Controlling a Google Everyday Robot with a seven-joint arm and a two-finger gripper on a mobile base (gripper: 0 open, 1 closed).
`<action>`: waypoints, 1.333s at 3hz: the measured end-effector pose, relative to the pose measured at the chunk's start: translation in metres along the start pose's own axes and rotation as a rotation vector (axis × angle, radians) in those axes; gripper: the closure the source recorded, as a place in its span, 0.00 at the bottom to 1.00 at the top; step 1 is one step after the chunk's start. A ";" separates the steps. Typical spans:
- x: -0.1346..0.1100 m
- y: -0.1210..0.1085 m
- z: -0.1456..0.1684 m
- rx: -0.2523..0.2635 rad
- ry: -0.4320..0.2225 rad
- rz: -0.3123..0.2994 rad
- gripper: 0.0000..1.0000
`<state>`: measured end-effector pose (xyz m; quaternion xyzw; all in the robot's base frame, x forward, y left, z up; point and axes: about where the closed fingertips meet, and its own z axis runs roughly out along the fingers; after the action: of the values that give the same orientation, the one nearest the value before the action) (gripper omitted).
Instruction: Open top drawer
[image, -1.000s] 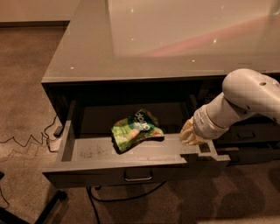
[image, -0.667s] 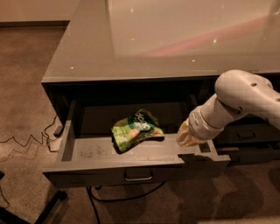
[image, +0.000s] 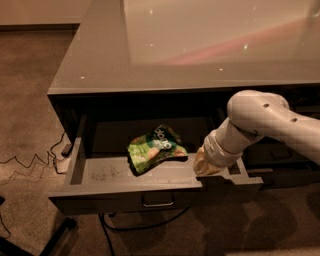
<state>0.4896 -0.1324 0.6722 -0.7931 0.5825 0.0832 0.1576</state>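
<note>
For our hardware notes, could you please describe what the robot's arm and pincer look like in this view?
The arm is a smooth, rounded off-white shell with a few small dark holes on its bulbous joint. It narrows to a ringed white wrist collar. The pincer, at the right end of the top drawer, looks tan-yellow. No cables or markings are visible.

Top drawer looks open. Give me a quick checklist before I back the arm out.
1. Wide dark grey top drawer pulled well out, scuffed floor exposed: ok.
2. Claw located, down inside the drawer's right front corner: ok.
3. Claw free of the drawer front: cannot tell.
4. Crumpled green snack bag lies mid-drawer, apart from the claw: ok.
5. Small rectangular metal pull at front centre, nothing on it: ok.
</note>
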 end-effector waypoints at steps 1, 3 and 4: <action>-0.001 0.004 0.014 -0.028 0.012 -0.011 1.00; 0.017 0.014 0.028 -0.078 0.059 0.007 1.00; 0.037 0.026 0.025 -0.095 0.111 0.043 1.00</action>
<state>0.4779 -0.1641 0.6328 -0.7905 0.6024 0.0701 0.0856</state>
